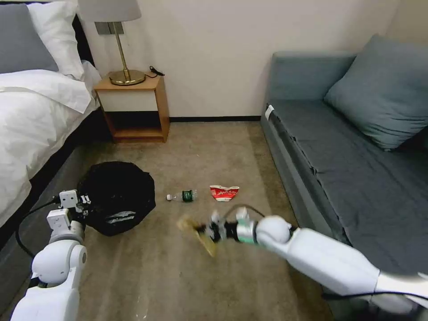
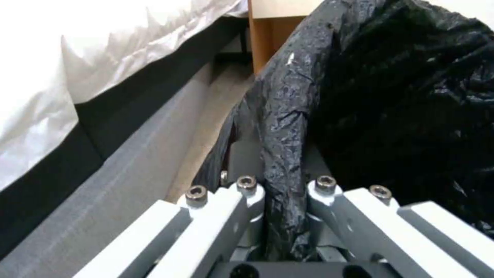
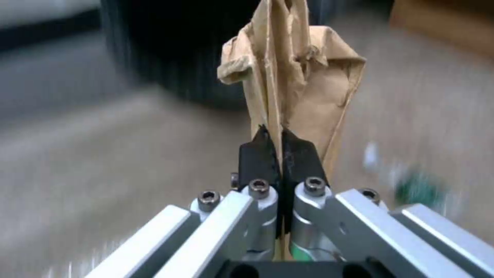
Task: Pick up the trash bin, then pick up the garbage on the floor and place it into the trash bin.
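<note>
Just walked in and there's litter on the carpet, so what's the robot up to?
It is tidying litter. The left gripper is clamped on the rim of the trash bin beside the bed. The right gripper is shut on the crumpled brown paper bag, above the carpet. The bottle and crushed paper cup lie on the floor.

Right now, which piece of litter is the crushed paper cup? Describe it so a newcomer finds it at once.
Start at the grey sofa on the right and drop to the carpet beside its front edge. The crushed paper cup lies there, just right of the clear bottle. It alone is red and white and flattened.
</note>
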Motion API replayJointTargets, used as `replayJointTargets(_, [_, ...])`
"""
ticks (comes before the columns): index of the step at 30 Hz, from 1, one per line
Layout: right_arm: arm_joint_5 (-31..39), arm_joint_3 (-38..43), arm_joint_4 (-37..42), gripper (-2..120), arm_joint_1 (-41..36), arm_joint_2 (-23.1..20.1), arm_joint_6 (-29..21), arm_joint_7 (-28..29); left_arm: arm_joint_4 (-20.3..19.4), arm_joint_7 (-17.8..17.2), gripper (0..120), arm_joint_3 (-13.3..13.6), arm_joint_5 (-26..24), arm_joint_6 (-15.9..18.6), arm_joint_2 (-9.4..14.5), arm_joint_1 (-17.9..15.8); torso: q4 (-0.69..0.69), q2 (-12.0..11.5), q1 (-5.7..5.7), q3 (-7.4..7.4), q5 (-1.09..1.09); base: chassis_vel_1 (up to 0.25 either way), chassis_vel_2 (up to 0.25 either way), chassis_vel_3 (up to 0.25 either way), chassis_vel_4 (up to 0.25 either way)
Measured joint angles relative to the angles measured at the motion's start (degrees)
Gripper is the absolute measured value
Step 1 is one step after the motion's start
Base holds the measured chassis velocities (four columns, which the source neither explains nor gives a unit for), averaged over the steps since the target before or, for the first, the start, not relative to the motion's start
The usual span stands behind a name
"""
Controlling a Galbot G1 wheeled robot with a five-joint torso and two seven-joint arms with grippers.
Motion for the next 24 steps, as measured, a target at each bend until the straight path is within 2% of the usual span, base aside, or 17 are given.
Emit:
replayJointTargets(2, [3.55, -1.19, 0.07, 0, 4.39, 4.56, 1.84, 2.72, -0.34, 0.26, 3, 0.26, 0.19, -0.15, -0.29, 0.28, 0.00, 0.00, 0.00, 0.00, 0.02, 0.000, 0.000, 0.000, 0.000])
replayJointTargets(3, [3.55, -1.19, 0.07, 0, 4.39, 4.56, 1.84, 2.72, -0.34, 0.26, 3, 0.26, 0.19, -0.15, -0.29, 0.28, 0.00, 0.00, 0.00, 0.00, 0.02, 0.000, 0.000, 0.000, 0.000])
replayJointTargets(6, [7.51, -2.74, -1.38, 0, 8.01, 12.40, 2.49, 4.75, -0.74, 0.62, 3, 0.47, 0.20, -0.21, -0.40, 0.44, 0.03, 0.00, 0.00, 0.00, 0.01, 0.000, 0.000, 0.000, 0.000])
replayJointTargets(7, [7.51, -2.74, -1.38, 0, 8.01, 12.40, 2.49, 4.75, -0.74, 0.62, 3, 0.47, 0.20, -0.21, -0.40, 0.44, 0.03, 0.00, 0.00, 0.00, 0.01, 0.000, 0.000, 0.000, 0.000])
replayJointTargets(10, [9.30, -4.24, -5.17, 0, 9.20, 18.09, 3.57, 5.52, -0.96, 0.62, 3, 0.51, 0.06, -0.21, -0.38, 0.39, 0.04, 0.00, 0.00, 0.00, 0.01, 0.000, 0.000, 0.000, 0.000])
replayJointTargets(14, [9.60, -5.42, -9.60, 0, 9.21, 20.66, 5.05, 5.84, -1.87, 0.62, 3, 0.58, -0.32, 0.02, -0.50, 0.46, 0.00, 0.00, 0.00, 0.00, 0.01, 0.000, 0.000, 0.000, 0.000])
replayJointTargets(24, [8.03, -5.85, -22.48, 0, 8.77, 25.82, 8.20, 6.05, -2.43, 0.84, 3, 1.43, -0.91, 0.54, -0.90, 0.22, 0.00, 0.00, 0.00, 0.00, 0.02, 0.000, 0.000, 0.000, 0.000])
